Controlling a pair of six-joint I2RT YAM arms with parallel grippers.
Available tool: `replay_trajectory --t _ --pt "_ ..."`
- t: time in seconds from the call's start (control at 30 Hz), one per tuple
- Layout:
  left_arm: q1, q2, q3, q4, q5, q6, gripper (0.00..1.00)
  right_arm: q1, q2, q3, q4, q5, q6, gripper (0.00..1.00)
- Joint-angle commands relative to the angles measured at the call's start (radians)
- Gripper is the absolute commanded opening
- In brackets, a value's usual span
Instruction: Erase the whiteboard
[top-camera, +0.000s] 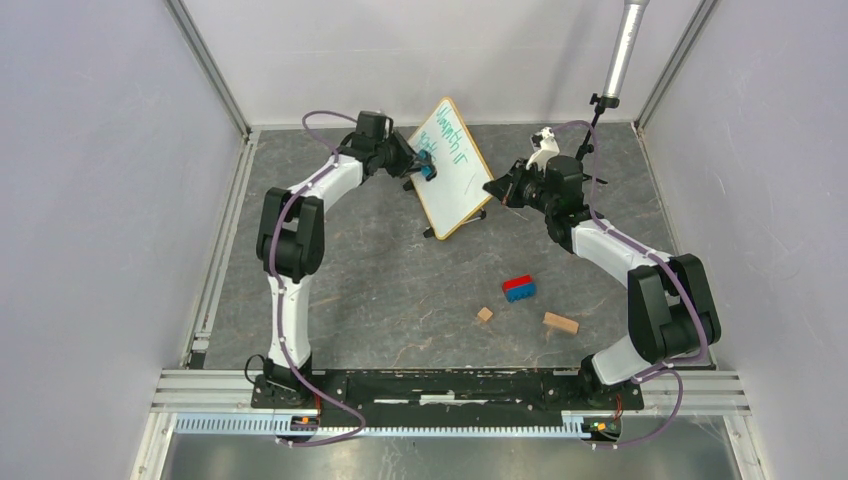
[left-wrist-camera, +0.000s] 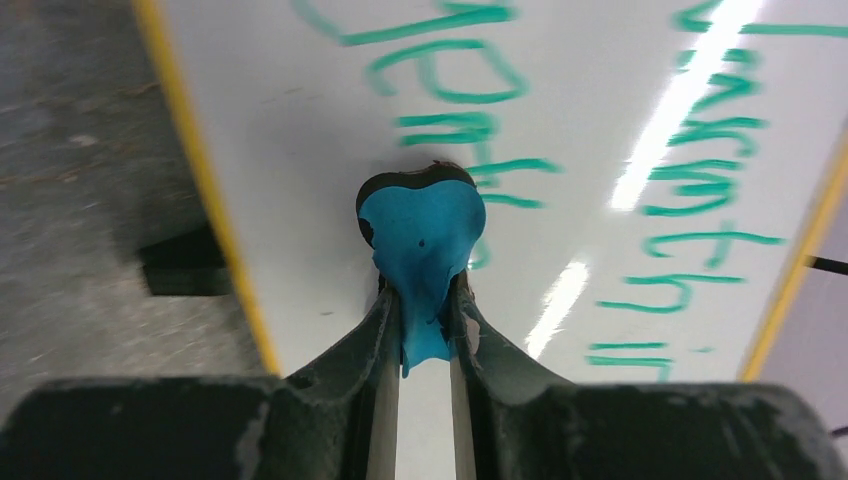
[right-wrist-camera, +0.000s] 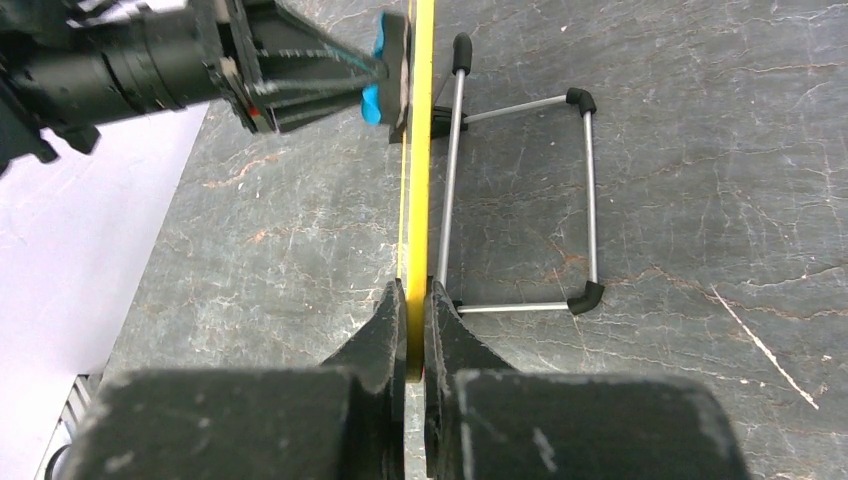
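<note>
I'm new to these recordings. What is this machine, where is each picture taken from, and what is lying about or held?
These are two robot arms bolted at the near edge of the table, each ending in a two-finger gripper. The wide picture looks down from above and behind them; the other two come from cameras on the wrists. The left gripper is shut on a blue eraser, held against the green writing on the whiteboard. The right gripper pinches the board's edge, apparently steadying it on its wire stand. Loose on the table lie a red-and-blue block and two wooden blocks.
</note>
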Motion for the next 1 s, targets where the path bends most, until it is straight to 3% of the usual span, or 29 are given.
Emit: replay_trajectory --t 0.0,0.27,0.7,0.97 --pt "-0.064 0.009 0.154 0.035 0.042 -0.023 0.22 0.035 0.013 0.029 -0.003 -0.084 -0.081 0.0" --pt "-0.07 0.064 0.286 -0.033 0.033 0.024 0.23 0.038 0.012 0.033 -0.016 -0.083 -0.087 0.0" --pt "0.039 0.099 0.027 0.034 0.016 0.028 0.22 0.039 0.025 0.031 -0.01 -0.085 -0.086 0.0" --pt "0.048 0.114 0.124 -0.005 0.01 0.03 0.22 0.04 0.019 0.043 -0.026 -0.084 -0.095 0.0"
